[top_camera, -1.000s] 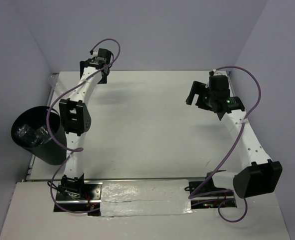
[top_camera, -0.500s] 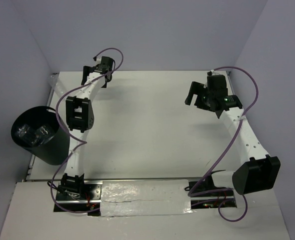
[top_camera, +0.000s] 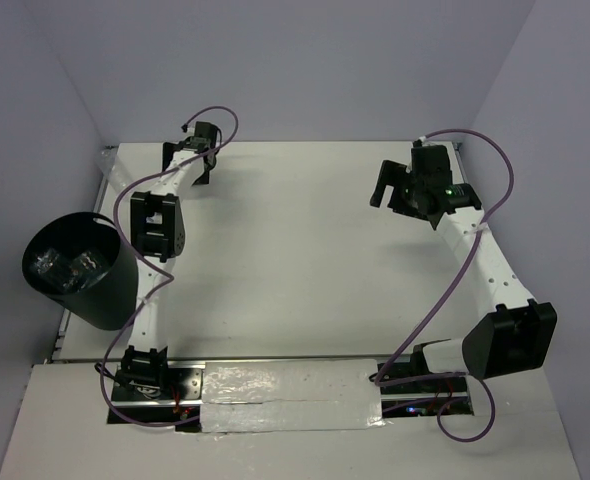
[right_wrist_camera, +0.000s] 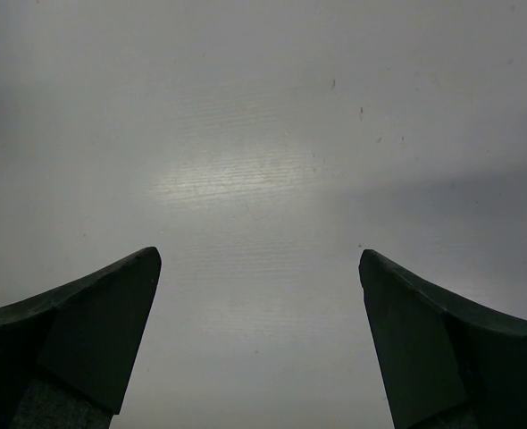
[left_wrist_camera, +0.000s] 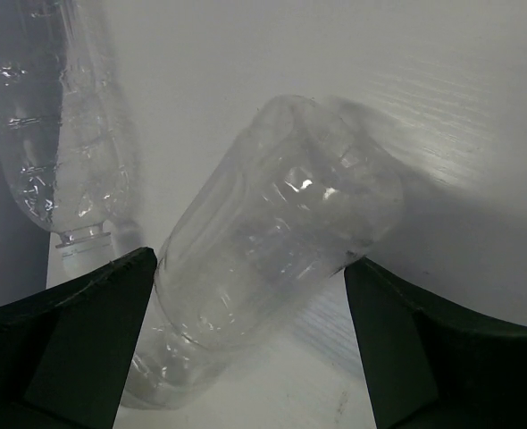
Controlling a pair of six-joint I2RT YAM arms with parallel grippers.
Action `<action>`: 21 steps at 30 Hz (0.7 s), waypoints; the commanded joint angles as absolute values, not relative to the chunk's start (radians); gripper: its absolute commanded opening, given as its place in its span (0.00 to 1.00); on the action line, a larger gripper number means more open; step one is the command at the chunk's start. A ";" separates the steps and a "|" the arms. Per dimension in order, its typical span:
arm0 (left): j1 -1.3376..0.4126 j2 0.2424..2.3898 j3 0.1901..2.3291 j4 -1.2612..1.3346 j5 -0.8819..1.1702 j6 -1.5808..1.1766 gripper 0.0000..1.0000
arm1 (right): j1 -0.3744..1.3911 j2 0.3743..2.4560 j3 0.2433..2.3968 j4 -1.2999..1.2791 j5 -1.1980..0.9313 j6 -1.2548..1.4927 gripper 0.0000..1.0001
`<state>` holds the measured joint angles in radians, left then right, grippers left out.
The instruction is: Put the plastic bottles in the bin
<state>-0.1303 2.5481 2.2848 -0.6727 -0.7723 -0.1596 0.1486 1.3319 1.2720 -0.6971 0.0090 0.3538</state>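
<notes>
Left wrist view: a clear plastic bottle [left_wrist_camera: 263, 259] lies slanted on the table [left_wrist_camera: 442, 89], between the spread-open left fingers [left_wrist_camera: 76, 340]. A second bottle [left_wrist_camera: 54, 134] sits at upper left. Likewise parted, the right fingers [right_wrist_camera: 76, 331] hang over the table. At the top view's left, the bin [top_camera: 110, 290] seems to hold crinkled bottles [top_camera: 65, 265].

Bottles [top_camera: 63, 264] inside bin [top_camera: 110, 295] off table [top_camera: 295, 260] left edge; behind bin, loose bottle [left_wrist_camera: 272, 223] between left gripper [left_wrist_camera: 248, 261] fingers, second loose bottle [left_wrist_camera: 49, 134] alongside; right gripper [top_camera: 385, 185] far right of bin.
</notes>
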 commanded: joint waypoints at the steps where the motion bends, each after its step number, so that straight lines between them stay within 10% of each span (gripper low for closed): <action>1: -0.107 2.592 2.290 -0.657 -0.715 -0.187 0.99 | 0.161 1.332 1.322 -0.707 0.031 0.344 1.00; 7: -0.107 2.580 2.287 -0.663 -0.638 -0.209 0.59 | 0.163 1.344 1.325 -0.703 0.017 0.353 1.00; 21: -0.186 2.101 2.241 -0.724 -0.330 -0.232 0.52 | 0.183 1.322 1.345 -0.703 0.021 0.379 1.00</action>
<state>-0.1608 2.3608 2.2551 -0.7650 -0.4591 -0.1940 0.1654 1.3449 1.3022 -0.7036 0.0124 0.3691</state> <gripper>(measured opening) 0.691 0.996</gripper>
